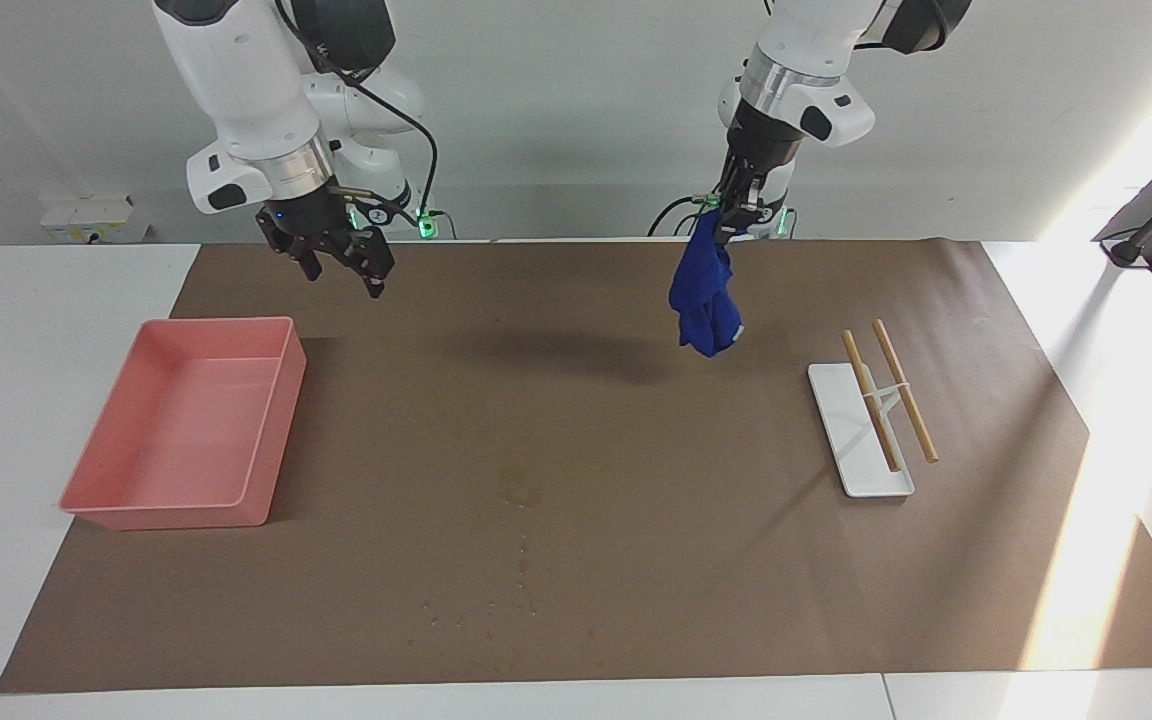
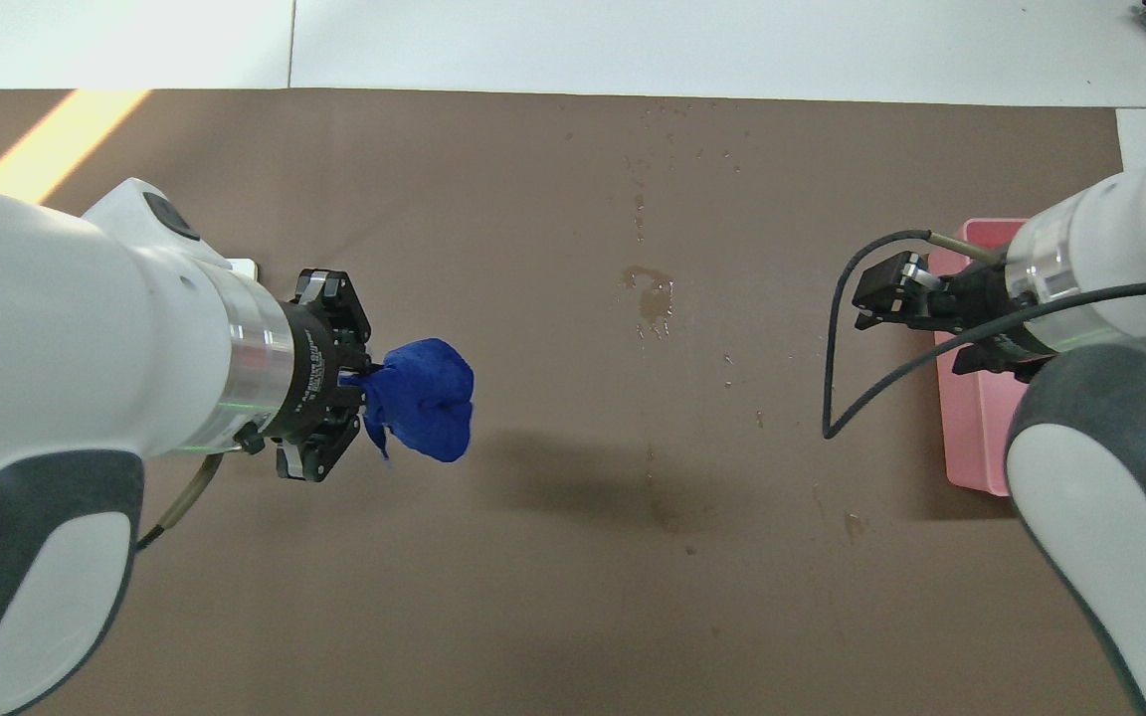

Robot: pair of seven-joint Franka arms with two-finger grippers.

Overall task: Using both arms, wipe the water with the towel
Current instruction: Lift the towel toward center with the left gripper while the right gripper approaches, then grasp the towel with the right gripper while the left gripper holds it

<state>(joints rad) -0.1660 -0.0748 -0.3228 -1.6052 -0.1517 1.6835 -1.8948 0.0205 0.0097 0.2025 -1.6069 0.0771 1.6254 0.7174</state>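
left gripper [image 1: 736, 215] pinches the blue towel [image 1: 704, 300], dangling above the mat [image 1: 636, 560], well apart from the water [image 1: 521, 491]; right gripper [image 1: 341, 265], jaws spread, hangs by the pink tray [image 1: 186, 430].

Left tool [image 1: 736, 215] is gripping blue towel [image 1: 704, 300], dangling it over brown mat [image 1: 636, 420] w/o touching. Right tool [image 1: 336, 262] is hanging open near pink tray [image 1: 271, 430]. Water [image 1: 521, 490] is sitting mid-mat.

A plain pale wall [image 1: 556, 120] backs the white table [image 1: 46, 330], with sunlight streaking one end
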